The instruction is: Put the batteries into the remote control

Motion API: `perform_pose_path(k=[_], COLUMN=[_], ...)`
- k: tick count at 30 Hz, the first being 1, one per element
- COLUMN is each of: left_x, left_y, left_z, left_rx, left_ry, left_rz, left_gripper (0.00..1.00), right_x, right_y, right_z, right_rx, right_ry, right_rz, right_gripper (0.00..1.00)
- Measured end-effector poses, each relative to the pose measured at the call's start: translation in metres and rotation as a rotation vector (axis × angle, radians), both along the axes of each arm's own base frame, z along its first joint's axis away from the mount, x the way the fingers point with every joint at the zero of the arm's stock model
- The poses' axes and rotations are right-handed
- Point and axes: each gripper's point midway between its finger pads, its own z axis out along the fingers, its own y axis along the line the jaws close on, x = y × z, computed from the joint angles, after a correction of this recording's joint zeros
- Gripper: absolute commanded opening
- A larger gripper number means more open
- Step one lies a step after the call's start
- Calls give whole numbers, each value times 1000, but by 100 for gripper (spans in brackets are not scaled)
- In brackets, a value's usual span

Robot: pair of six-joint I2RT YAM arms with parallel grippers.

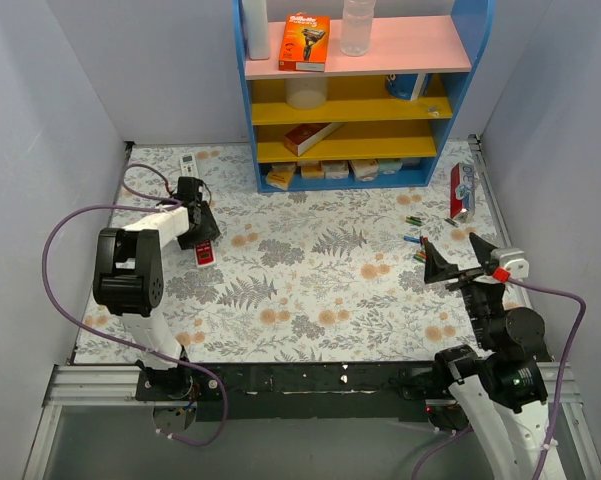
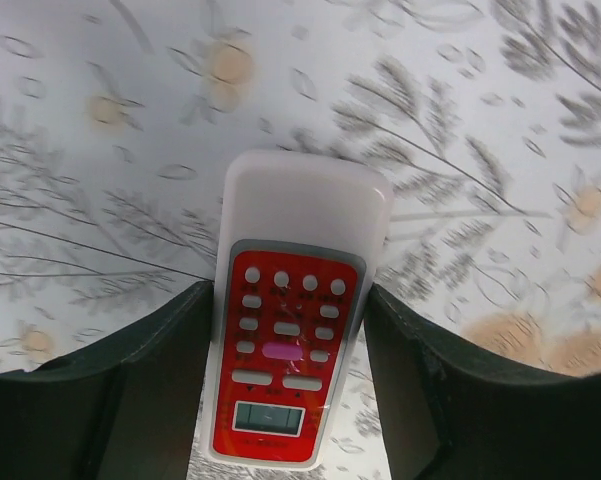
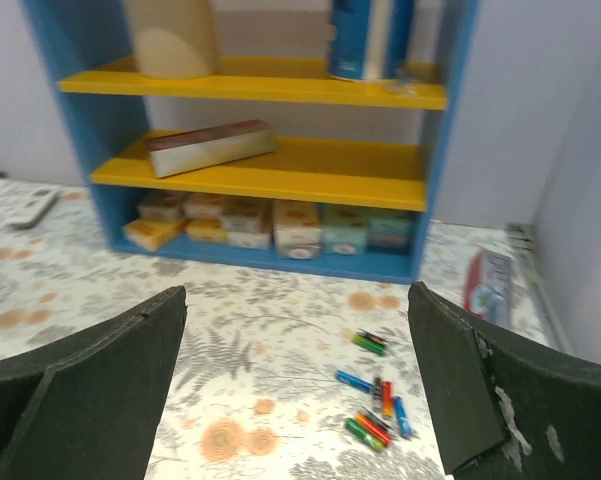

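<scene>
There are two remotes on the flowered worktop (image 1: 310, 300). The remote control (image 2: 285, 360) with the red button face lies at the left side, face up. The second one, an all-white remote (image 1: 188, 160), lies further back on the same side, apart from the first.

The left claw (image 2: 290, 295) is down over the red-faced remote control. In the left wrist view its two dark fingers (image 2: 130, 400) stand against the two long sides of the body with no gap, so it is clenched on the remote control, which rests on the worktop.

The batteries (image 3: 386, 397) are at the right side of the worktop, well apart from the remote control. I count about eight: two green ones a little further back, one blue alone, and a loose group of red, blue, green and orange ones. Some lie tight together, so the number is not sure.

The right claw (image 1: 454, 257) hangs near the batteries with its two fingers wide apart, released, and holds nothing.

At the back stands one blue shelf unit (image 1: 380, 110) with one pink board and two yellow boards. One orange box (image 1: 305, 42) lies on the pink board.
</scene>
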Motion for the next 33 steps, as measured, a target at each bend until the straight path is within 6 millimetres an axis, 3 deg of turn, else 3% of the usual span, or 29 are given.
perform_pose_path(k=[3,5,11,17,22,26,30,33], left_x=[-3,-7,-34,-57,-76,-100,-126,-140], left_y=[-27,-46,-95,-139,-176,-214,-248,-262], left_z=[2,4,15,63,102,119,138,155], left_rx=[-53,-111,-320,-581,-798,-925,-1021,-1066], left_ry=[-3,-5,-5,-133,-234,-248,-257,-291], left_rz=[-67,-111,-201,-286,-383,-504,-637,-717], left_gripper=[18,18,13,12,12,12,12,12], right_x=[0,7,27,24,16,6,1,3], right_y=[25,45,94,139,167,192,215,225], right_z=[12,9,-49,-97,-109,-119,-110,-95], right_rx=[-21,-35,-40,-7,53,109,169,236], right_ry=[29,88,384,615,620,656,645,616], right_rz=[132,222,442,692,851,957,1042,1078], right_gripper=[98,98,98,98,98,98,98,98])
